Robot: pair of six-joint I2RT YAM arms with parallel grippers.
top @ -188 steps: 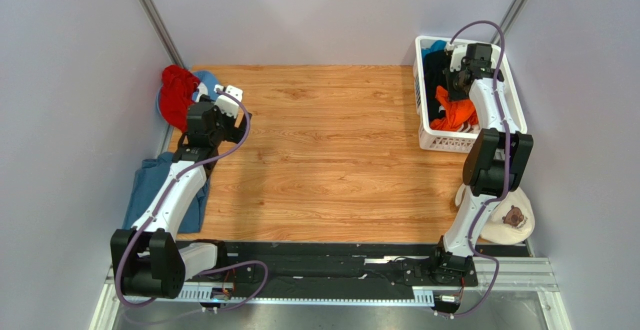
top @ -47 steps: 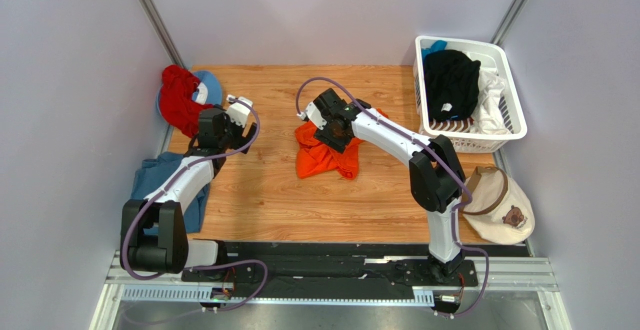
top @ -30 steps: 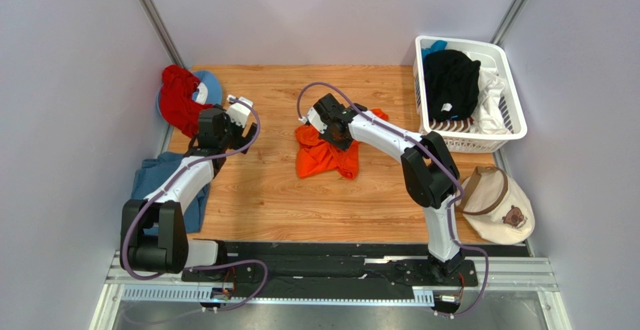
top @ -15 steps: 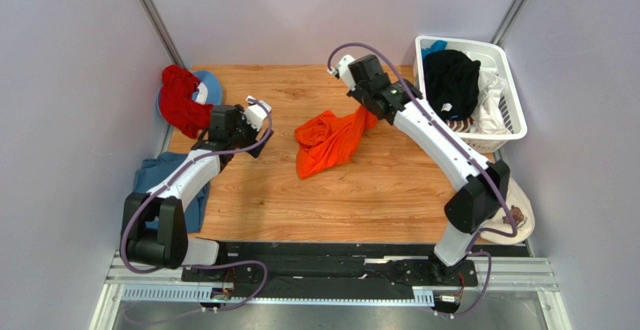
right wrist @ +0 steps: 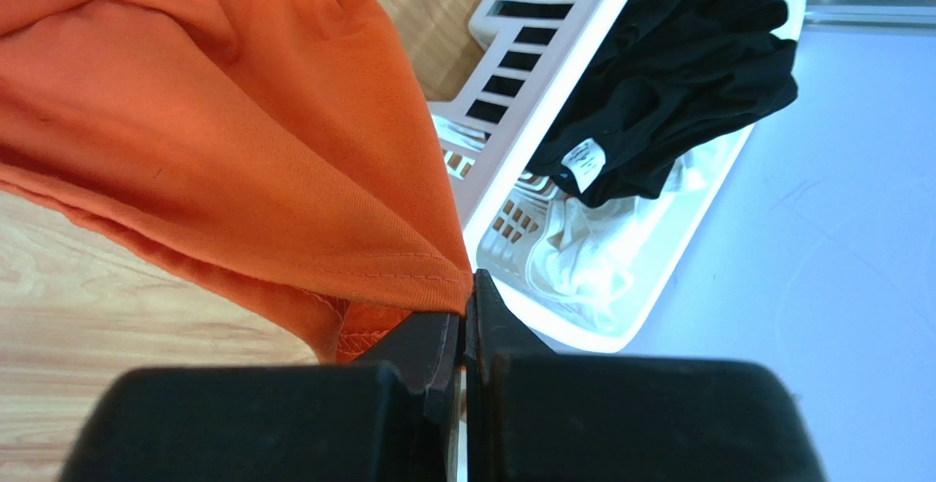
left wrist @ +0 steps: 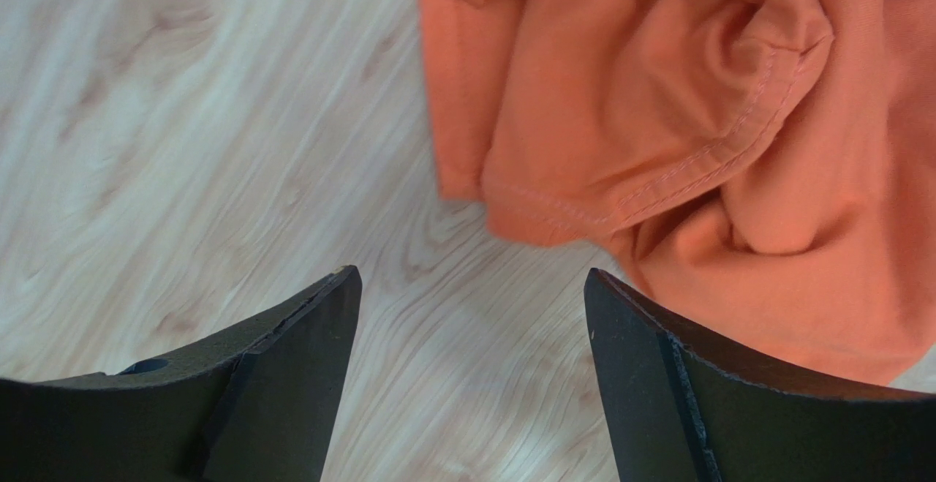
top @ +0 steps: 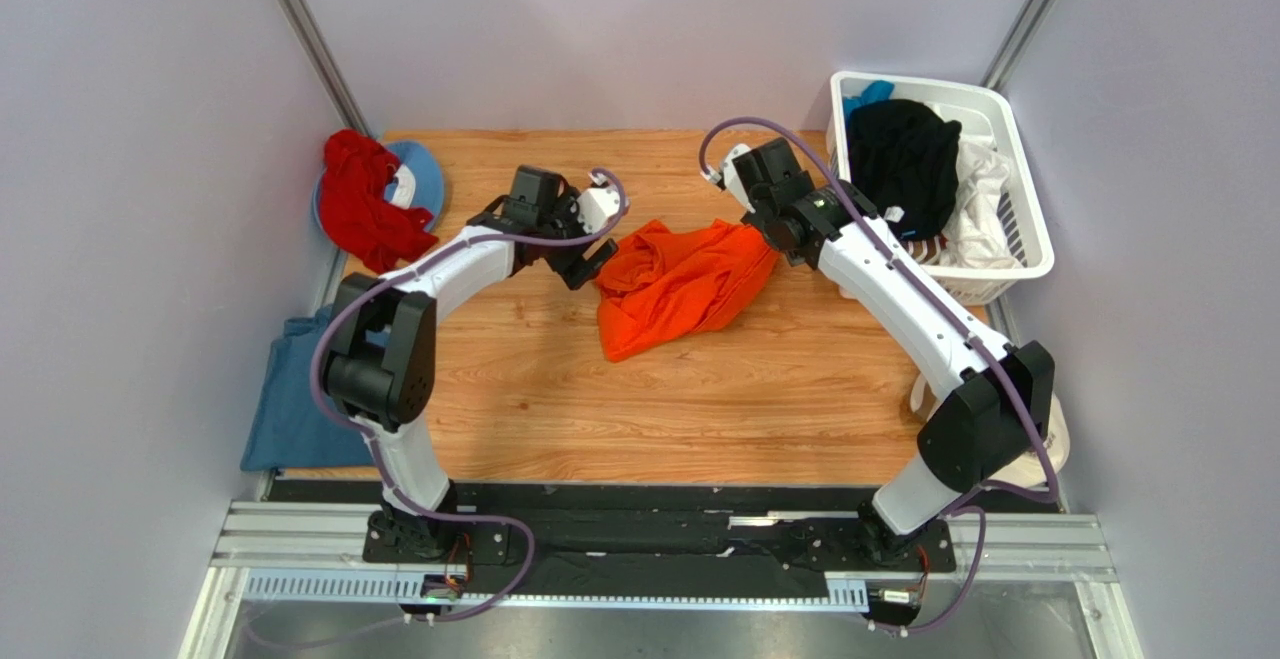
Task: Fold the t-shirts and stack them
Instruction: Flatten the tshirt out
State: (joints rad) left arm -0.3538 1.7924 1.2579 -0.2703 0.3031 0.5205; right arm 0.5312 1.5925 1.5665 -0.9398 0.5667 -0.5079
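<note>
The orange t-shirt [top: 684, 281] is plain bright orange, its hem stitching the same colour. The table [top: 676, 404] has warm light-brown wood grain. The basket [top: 932, 82] is white; the black t-shirt [top: 902, 157] in it carries a small white label, beside a white t-shirt [top: 984, 191]. A crumpled cloth [top: 358, 197] is red, and another t-shirt [top: 286, 401] is dusty blue.

A bright orange t-shirt [top: 684, 281] lies crumpled at frame centre, a black t-shirt [top: 902, 157] and a white t-shirt [top: 987, 202] bunched at upper right, a dusty blue t-shirt [top: 286, 412] at lower left.
</note>
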